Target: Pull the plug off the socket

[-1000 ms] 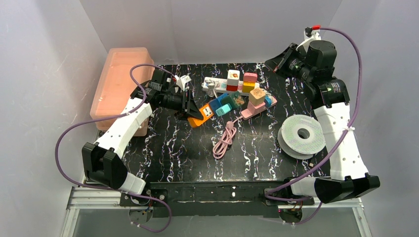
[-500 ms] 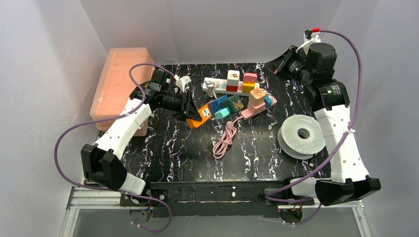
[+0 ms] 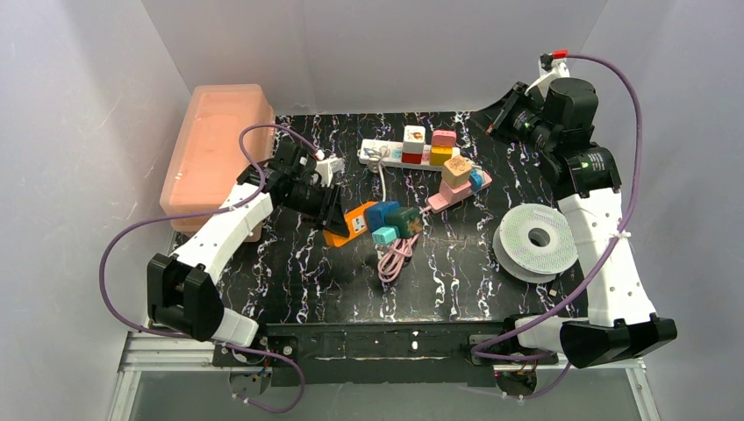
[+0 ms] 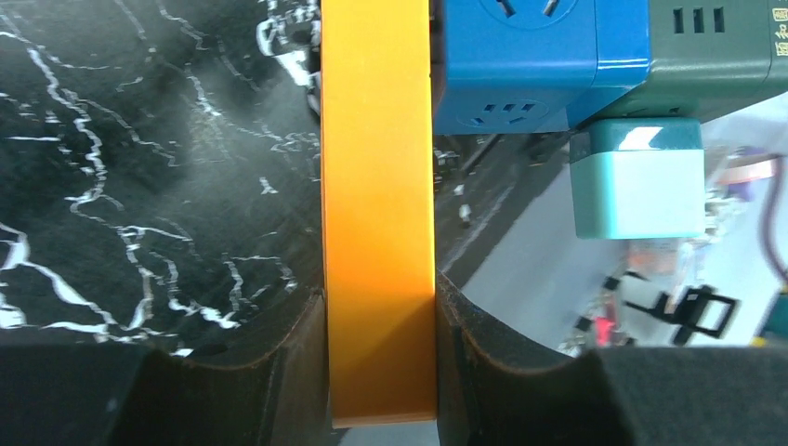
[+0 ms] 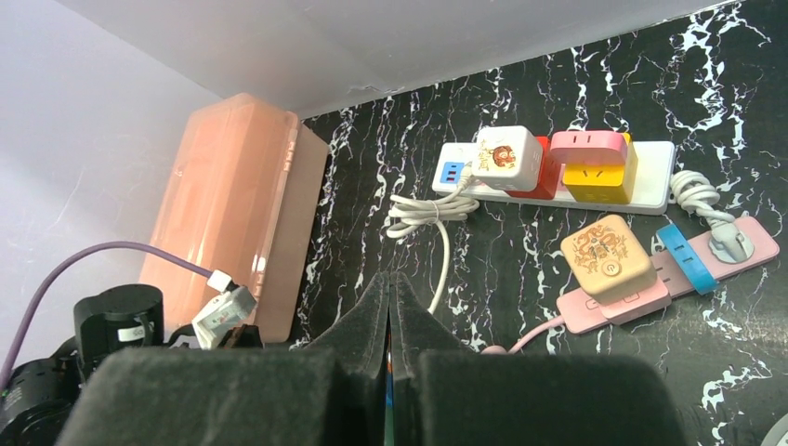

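gripping the orange socket by its left end, my left claw clamps it mid-table. a blue plug sits in it. i can't read its label. my right claw is pressed together, empty.

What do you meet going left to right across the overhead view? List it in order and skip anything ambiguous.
pink box → left gripper → orange power strip → blue plug → green plug → white spool

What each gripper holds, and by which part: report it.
Left gripper clamps the orange socket by its bare end, opposite the plugs. Right gripper is shut on nothing.
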Motion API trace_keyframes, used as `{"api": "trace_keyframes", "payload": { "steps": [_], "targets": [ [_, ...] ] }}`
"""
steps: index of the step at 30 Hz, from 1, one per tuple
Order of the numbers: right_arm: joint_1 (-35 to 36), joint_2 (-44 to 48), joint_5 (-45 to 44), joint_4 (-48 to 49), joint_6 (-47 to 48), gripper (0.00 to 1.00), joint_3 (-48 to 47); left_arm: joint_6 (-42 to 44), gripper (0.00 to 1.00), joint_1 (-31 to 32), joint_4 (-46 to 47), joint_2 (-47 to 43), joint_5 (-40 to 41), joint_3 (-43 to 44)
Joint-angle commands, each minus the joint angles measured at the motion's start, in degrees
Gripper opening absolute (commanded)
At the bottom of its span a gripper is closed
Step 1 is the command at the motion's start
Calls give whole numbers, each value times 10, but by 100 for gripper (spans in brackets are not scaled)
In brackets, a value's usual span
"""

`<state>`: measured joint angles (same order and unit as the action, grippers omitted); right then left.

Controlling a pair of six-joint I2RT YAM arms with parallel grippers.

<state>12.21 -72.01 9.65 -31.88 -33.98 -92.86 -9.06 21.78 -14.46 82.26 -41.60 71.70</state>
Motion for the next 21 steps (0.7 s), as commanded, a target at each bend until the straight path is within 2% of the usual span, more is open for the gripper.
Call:
{"api": "trace_keyframes", "payload": {
  "steps": [1,4,7,17,19,21],
  "targets": [
    [-2,17,10,31,12,1,7,96,0,12,-8,-16,26,-31],
    [-2,20,11,36,11,1,13,154,0,23,7,-7,83,-60],
    [-3,26,8,42,11,1,22,173,0,30,41,7,130,-81],
    [-2,25,10,45,8,1,24,196,0,49,139,82,174,-121],
    [-3,26,10,46,8,1,27,196,18,57,139,90,174,-119],
    [-3,26,11,46,8,1,30,193,30,62,133,91,172,-118]
  ]
}}
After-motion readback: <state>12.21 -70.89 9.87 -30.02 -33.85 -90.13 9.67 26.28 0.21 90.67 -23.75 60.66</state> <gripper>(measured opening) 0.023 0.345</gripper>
